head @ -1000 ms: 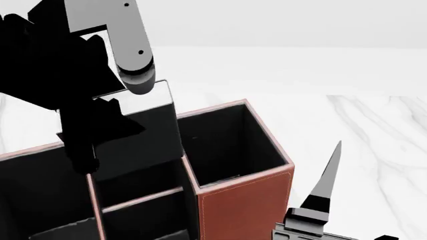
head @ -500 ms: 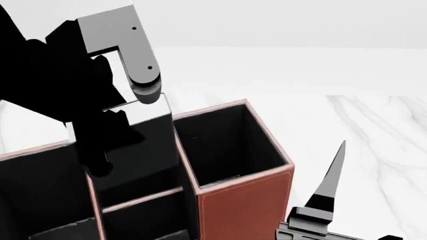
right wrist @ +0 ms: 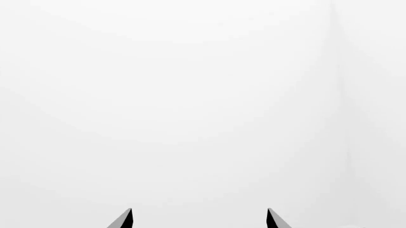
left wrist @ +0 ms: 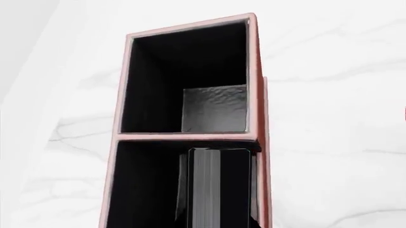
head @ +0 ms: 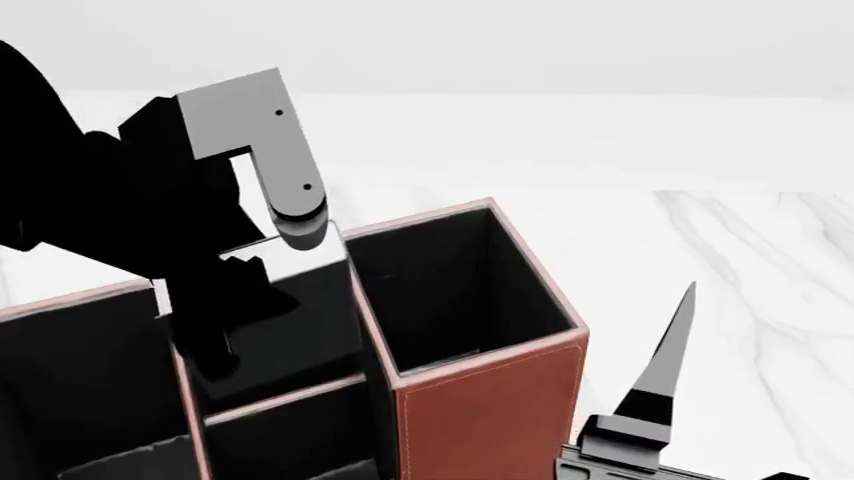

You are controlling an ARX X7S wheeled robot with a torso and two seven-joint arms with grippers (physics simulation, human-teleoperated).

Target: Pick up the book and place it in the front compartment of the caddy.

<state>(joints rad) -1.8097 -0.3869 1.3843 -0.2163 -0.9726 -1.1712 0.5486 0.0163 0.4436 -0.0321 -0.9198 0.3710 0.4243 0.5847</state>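
A reddish-brown caddy (head: 487, 410) with pale stitched rims and black lining stands on a white marble table (head: 747, 260). In the head view the left gripper (head: 247, 300), a black and grey assembly, hangs over the caddy's middle section, and its dark fingers (head: 214, 345) reach down inside the rim. They are pinched on the book (head: 314, 300), a thin black volume standing upright in that section, just beside the divider that separates it from the taller, open compartment at the caddy's right end. Only the book's upper part shows above the section walls (the lower part is hidden inside).

The left wrist view looks straight down into the caddy (left wrist: 257, 95): the book (left wrist: 219, 190) appears edge-on, with pale page edges between black covers, set against the section's wall. The neighbouring compartment beyond the divider holds nothing but its grey floor.

The right gripper (head: 721, 400) sits low at the head view's right, well apart from the caddy, one pointed black finger (head: 667, 360) raised. In the right wrist view its two fingertips (right wrist: 125, 219) stand spread wide, with nothing between them against a plain white backdrop.
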